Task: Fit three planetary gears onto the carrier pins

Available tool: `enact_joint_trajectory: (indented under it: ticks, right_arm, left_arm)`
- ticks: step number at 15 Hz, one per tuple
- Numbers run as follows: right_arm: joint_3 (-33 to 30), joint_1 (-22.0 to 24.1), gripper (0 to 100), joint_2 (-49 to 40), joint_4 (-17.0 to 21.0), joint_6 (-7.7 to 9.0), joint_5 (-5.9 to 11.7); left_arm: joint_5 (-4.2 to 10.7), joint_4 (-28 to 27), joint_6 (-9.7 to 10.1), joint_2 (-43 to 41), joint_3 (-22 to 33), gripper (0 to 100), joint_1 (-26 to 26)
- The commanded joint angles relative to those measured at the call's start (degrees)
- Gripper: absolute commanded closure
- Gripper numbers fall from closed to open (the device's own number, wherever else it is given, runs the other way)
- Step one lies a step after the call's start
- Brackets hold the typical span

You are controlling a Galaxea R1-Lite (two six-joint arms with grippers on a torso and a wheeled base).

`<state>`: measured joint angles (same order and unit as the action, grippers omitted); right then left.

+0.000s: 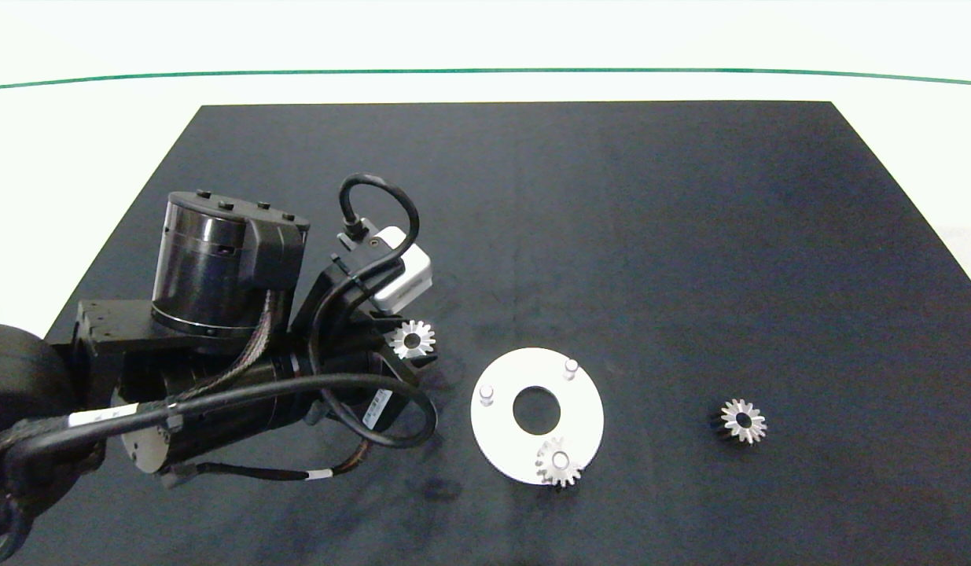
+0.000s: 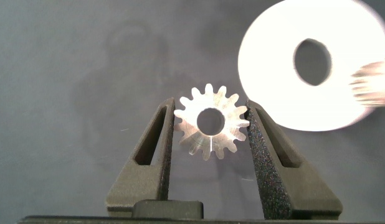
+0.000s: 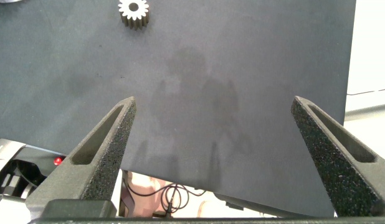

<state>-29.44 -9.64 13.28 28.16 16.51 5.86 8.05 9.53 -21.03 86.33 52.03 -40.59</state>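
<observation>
A white carrier disc (image 1: 501, 428) lies on the black mat, about midway across it. Two bare carrier pins (image 1: 487, 392) (image 1: 570, 366) stand on it. One planetary gear (image 1: 559, 463) sits on the third pin at the disc's near edge. My left gripper (image 1: 413, 343) is shut on a second silver gear (image 2: 210, 121), held left of the disc; the disc (image 2: 273, 68) shows beyond it in the left wrist view. A third gear (image 1: 741, 420) lies loose on the mat to the right, also seen as the gear (image 3: 133, 11) in the right wrist view. My right gripper (image 3: 214, 121) is open, away from it.
The black mat (image 1: 650, 236) covers most of the white table, whose green line (image 1: 485, 72) runs along the far side. The left arm's bulk (image 1: 218, 338) fills the left part of the mat. The right arm is outside the head view.
</observation>
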Motion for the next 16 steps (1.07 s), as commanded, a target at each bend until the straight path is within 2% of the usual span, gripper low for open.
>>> enact_joint_trajectory:
  ticks: [1,3,5,7,9,16]
  right_arm:
    - [0.00,-0.03,0,-0.18,0.14,0.19,0.02]
    - [0.00,-0.03,0,-0.27,0.14,0.11,0.02]
    - [0.00,-0.03,0,-0.27,0.14,0.28,0.02]
    - [0.00,-0.03,0,-0.27,0.14,0.28,0.11]
    - [0.00,-0.03,0,-0.18,0.14,0.28,0.02]
    - [0.00,-0.11,0,-0.18,0.14,0.28,0.11]
  left_arm:
    - [1.18,0.84,1.25,-1.78,-2.46,100,-4.32]
    - [1.45,2.68,2.22,-1.17,-4.04,100,-6.34]
    - [1.53,7.25,2.31,1.47,-4.30,100,-6.69]
    - [2.24,11.38,2.31,3.84,-4.13,100,-6.87]
    - [2.24,11.38,2.40,4.46,-4.39,100,-8.18]
    - [2.24,12.18,2.48,7.09,-4.48,100,-8.01]
